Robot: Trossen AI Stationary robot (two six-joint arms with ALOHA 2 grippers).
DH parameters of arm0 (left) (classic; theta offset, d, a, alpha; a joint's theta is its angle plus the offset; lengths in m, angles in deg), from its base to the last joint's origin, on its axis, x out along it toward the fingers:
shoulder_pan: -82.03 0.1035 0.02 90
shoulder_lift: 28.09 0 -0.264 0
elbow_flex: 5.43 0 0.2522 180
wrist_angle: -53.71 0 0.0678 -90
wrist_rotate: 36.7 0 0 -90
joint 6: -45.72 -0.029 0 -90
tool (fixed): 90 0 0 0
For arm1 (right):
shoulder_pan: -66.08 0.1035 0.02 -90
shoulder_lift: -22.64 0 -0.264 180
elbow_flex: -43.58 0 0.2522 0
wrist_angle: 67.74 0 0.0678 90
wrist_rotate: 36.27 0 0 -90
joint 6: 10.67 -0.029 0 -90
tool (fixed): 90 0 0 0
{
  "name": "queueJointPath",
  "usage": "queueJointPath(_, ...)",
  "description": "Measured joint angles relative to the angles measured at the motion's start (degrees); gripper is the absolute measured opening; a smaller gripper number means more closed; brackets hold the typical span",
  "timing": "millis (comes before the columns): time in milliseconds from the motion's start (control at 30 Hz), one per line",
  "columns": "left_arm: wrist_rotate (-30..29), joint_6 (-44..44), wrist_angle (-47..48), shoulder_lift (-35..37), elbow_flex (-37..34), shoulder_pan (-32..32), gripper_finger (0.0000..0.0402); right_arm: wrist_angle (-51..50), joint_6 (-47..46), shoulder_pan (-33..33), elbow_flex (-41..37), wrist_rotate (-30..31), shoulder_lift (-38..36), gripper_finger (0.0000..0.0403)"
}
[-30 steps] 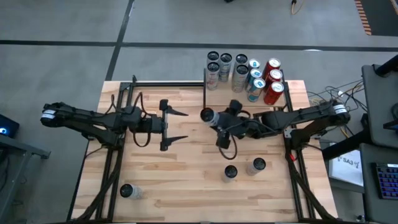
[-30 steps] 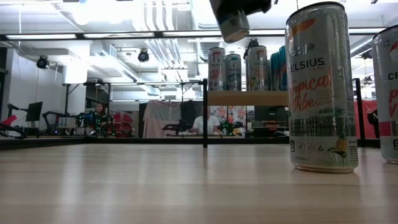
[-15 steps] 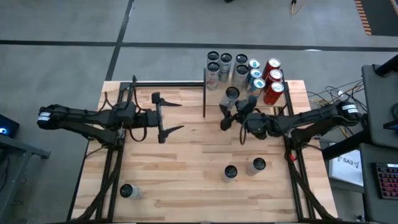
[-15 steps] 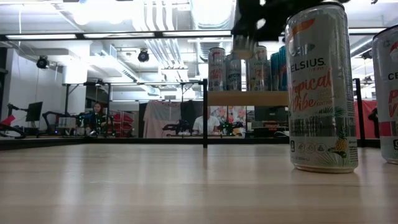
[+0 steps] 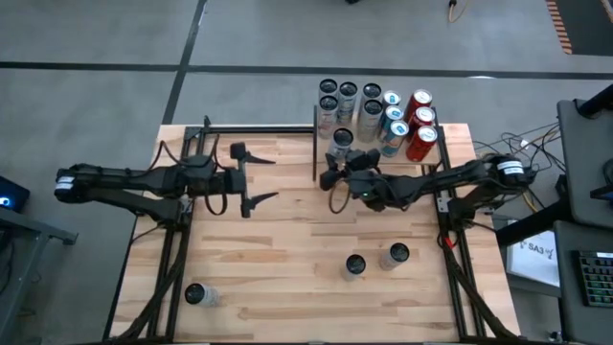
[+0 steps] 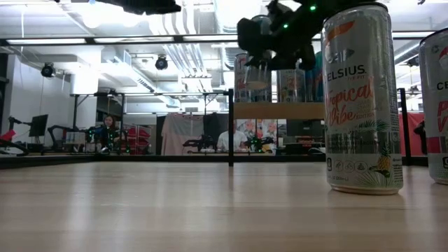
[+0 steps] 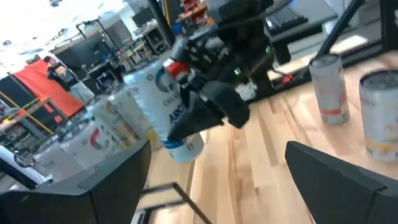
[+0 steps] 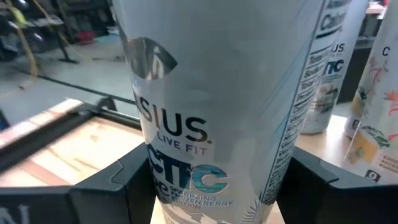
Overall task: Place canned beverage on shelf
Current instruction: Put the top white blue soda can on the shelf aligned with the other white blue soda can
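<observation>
— Where's the can?
— The pale can [image 5: 342,140] is pinched upright in the right gripper [image 5: 341,153], raised off the desk [image 5: 287,278] at the near left edge of the shelf [image 6: 280,110], just beside the cans [image 5: 378,110] already standing there.
— And the left arm?
— Its left gripper [image 5: 257,177] hangs over the desk's left half, fingers spread wide, holding nothing; three loose cans [image 5: 354,265] stand nearer the front.
</observation>
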Motion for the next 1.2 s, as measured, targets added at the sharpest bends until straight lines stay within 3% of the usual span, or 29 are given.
queueJointPath(233,-6.42,-1.67,-0.25,0.49,-1.0,0.85,0.0356,-16.98,-6.32,-2.56,8.58,1.9,4.07,0.0235)
queueJointPath(367,-0.12,-5.06,-3.8,1.64,-3.62,2.13,0.0356,-22.96,-8.49,-3.73,11.92,1.88,5.86,0.0235)
queueJointPath(500,8.04,-6.66,-10.06,4.44,-7.18,4.13,0.0356,-23.49,-8.65,-4.28,13.23,1.79,7.1,0.0235)
queueJointPath(867,7.87,-5.46,-12.55,12.83,-11.73,8.2,0.0356,-23.19,-14.06,-5.56,10.53,2.36,7.18,0.0235)
queueJointPath(1200,7.69,-4.74,-12.4,13.38,-11.87,8.94,0.0356,-23.08,-15.49,-6.18,9.47,4.27,7.07,0.0235)
